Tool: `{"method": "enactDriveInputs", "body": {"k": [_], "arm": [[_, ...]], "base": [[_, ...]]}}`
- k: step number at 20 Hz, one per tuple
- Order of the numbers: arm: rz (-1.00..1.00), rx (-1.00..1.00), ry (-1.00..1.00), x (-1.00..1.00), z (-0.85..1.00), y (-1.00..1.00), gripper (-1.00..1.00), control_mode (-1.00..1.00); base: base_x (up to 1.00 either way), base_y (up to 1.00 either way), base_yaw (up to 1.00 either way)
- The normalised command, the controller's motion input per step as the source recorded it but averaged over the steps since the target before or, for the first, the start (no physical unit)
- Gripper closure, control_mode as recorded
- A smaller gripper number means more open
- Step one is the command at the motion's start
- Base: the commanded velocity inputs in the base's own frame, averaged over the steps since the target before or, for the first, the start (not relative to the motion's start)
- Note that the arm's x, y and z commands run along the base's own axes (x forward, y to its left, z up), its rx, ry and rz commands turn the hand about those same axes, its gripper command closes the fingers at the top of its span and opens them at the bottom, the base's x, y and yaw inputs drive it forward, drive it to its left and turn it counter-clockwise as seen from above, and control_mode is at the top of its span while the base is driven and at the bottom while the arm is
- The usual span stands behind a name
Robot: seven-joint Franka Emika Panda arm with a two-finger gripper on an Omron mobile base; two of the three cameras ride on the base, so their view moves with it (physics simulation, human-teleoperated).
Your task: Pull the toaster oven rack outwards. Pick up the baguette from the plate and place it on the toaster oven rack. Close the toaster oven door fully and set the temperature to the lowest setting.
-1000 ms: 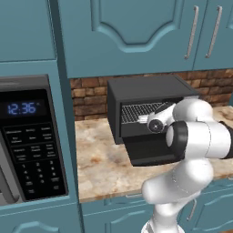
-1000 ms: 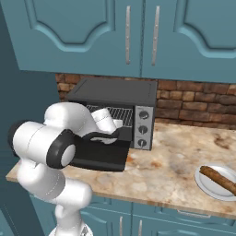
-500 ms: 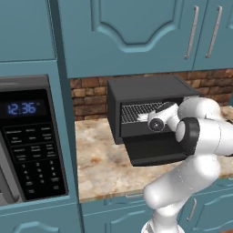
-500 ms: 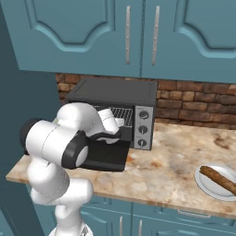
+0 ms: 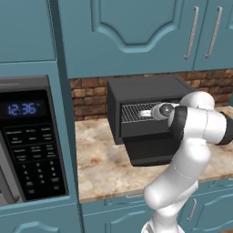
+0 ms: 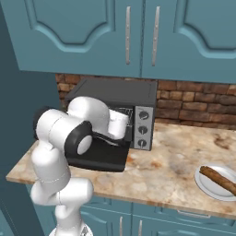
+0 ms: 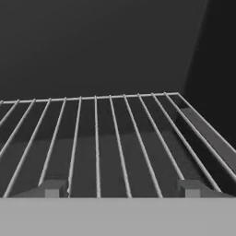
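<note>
In the hand view the silver wire toaster oven rack (image 7: 115, 138) spreads across the middle of the frame inside the dark cavity, and the gripper (image 7: 122, 188) sits at its near edge, the two dark fingertips (image 7: 53, 188) standing well apart at lower left and lower right with several wires between them, gripping nothing. In the right base view the dark grey boxy toaster oven (image 6: 133, 94) stands centre-left, its door (image 6: 99, 159) folded down flat. The golden-brown baguette (image 6: 220, 179) lies on a white plate (image 6: 205, 184) at lower right, well apart from the gripper.
</note>
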Motion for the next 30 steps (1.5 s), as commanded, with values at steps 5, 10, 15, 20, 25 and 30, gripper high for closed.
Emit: {"method": "enactDriveInputs", "body": {"k": [5, 10, 15, 20, 25, 30], "arm": [[0.0, 0.07, 0.53, -0.27, -0.72, 0.0, -1.0, -1.0], [0.0, 0.02, 0.48, -0.68, -0.74, 0.07, -1.0, -1.0], [0.0, 0.0, 0.74, -0.6, -0.49, 0.37, -1.0, -1.0], [0.07, -0.01, 0.96, -0.75, -0.39, 0.44, -1.0, -1.0], [0.08, -0.08, 0.99, -0.92, -0.41, 0.52, -1.0, -1.0], [0.05, -0.08, 0.91, -1.0, -0.65, 0.52, -1.0, -1.0]], "base": [[0.0, 0.0, 0.0], [0.0, 0.0, 0.0], [0.0, 0.0, 0.0], [0.0, 0.0, 0.0], [0.0, 0.0, 0.0], [0.0, 0.0, 0.0]]}}
